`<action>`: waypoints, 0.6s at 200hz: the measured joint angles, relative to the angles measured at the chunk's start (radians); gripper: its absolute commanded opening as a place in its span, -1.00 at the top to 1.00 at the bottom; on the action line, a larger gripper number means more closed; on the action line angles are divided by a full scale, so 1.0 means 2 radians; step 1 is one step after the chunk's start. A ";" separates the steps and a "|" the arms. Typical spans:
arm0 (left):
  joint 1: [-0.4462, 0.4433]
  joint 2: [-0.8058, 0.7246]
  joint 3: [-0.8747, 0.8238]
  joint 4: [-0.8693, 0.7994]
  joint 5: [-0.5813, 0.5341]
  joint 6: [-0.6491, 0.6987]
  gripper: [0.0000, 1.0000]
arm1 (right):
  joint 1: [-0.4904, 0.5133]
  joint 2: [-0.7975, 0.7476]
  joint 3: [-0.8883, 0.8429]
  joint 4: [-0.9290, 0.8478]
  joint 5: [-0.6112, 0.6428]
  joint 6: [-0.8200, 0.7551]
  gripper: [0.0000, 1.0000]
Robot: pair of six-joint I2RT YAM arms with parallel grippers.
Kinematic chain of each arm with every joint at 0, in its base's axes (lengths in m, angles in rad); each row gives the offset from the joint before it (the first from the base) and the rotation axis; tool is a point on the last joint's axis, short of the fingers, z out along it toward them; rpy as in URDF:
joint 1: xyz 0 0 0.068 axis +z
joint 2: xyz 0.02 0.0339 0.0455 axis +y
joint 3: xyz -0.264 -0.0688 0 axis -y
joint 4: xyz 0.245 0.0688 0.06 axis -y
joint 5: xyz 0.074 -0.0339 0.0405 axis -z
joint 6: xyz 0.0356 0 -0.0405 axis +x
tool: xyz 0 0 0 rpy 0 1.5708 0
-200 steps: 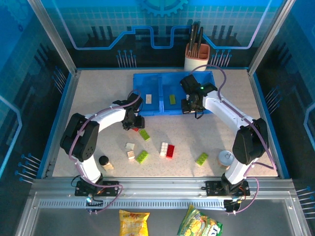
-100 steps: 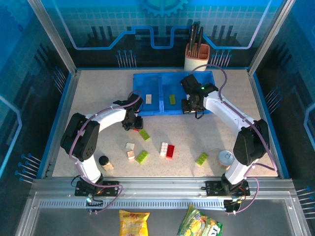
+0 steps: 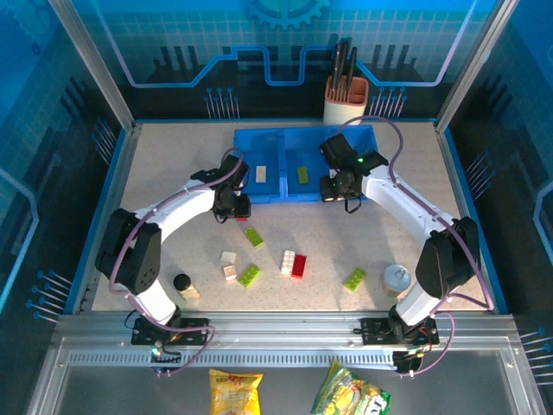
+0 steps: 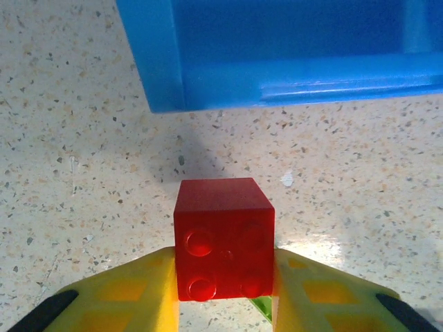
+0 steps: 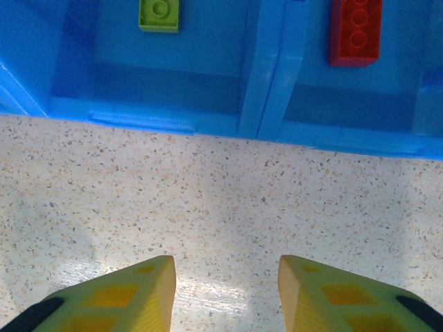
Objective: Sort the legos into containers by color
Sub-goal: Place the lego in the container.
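The left gripper (image 4: pixel 225 277) was clamped on a small red studded plastic brick (image 4: pixel 223 238), held over the speckled tabletop (image 4: pixel 83 173) just short of the near wall of the translucent blue plastic tray (image 4: pixel 277 76). The right gripper (image 5: pixel 226 290) hovered by the same wall (yellow fingers apart, nothing between them). Inside the tray, a lime green brick (image 5: pixel 159 15) lay in the middle compartment, a second red brick (image 5: pixel 355 31) in the right one and a cream-white brick (image 3: pixel 261 174) in the left. Several loose bricks (image 3: pixel 299 265) sat scattered on the tabletop.
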 measured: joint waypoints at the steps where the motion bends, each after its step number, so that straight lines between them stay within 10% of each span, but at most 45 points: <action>1: 0.000 0.000 0.001 -0.001 0.000 0.000 0.32 | 0.000 0.000 0.000 0.000 0.000 0.000 0.12; 120: -0.063 0.007 0.145 -0.030 0.033 -0.001 0.31 | -0.005 -0.086 -0.044 -0.011 0.034 0.000 0.14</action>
